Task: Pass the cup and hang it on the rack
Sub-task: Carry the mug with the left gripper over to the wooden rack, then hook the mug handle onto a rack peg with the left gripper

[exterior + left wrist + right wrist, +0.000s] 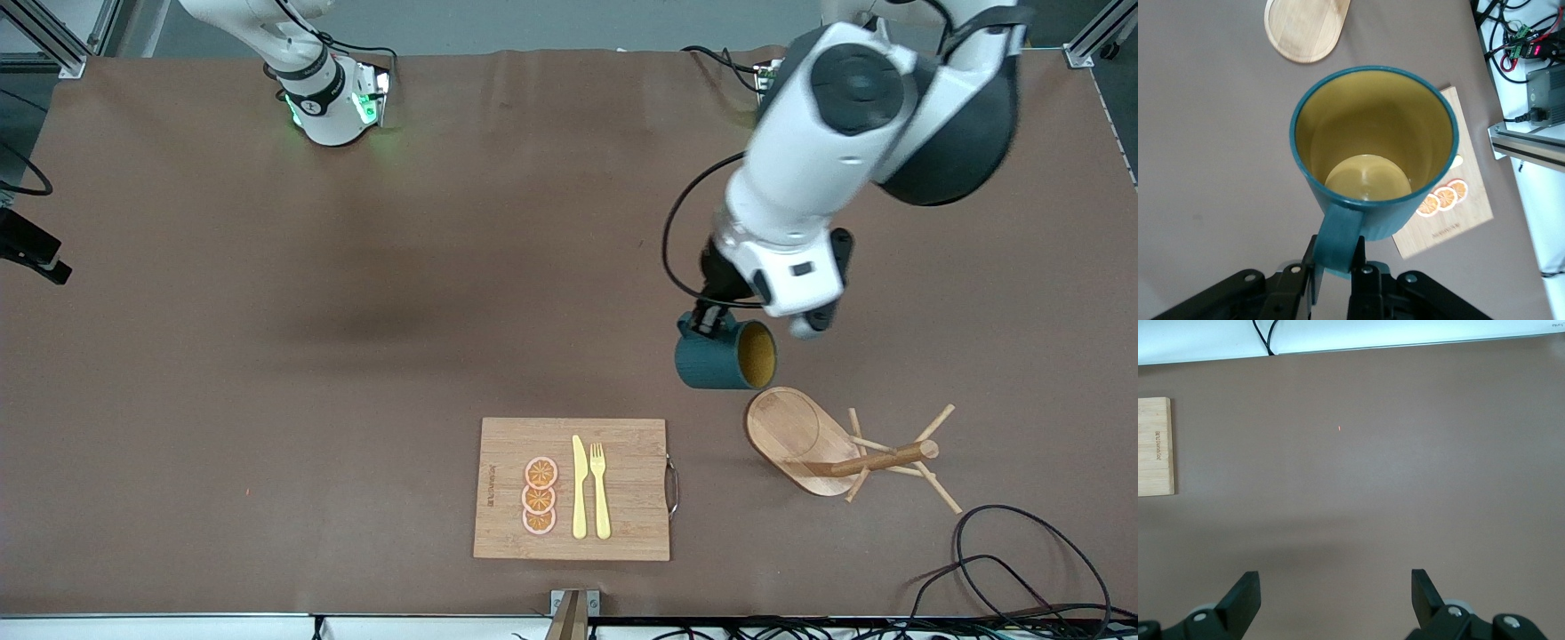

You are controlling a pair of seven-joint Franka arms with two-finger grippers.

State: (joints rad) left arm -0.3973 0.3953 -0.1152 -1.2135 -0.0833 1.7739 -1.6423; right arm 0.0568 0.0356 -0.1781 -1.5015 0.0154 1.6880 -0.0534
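The cup [720,360], dark teal with a mustard-yellow inside, hangs tipped on its side over the table just beside the rack's dished base. My left gripper [707,318] is shut on its handle. In the left wrist view the cup [1371,153] fills the middle, and my left gripper [1338,257] pinches the handle between both fingers. The rack [791,431], a light wooden mug tree with a post and thin pegs, stands near the left arm's end of the table; only its base [1305,30] shows in the left wrist view. My right gripper [1335,587] is open over bare table.
A wooden cutting board [631,471] with orange slices, a yellow knife and a fork lies beside the rack, toward the table's middle. It also shows as the board [1465,213] and the board [1155,447] in the wrist views. Black cables [1022,560] loop near the rack.
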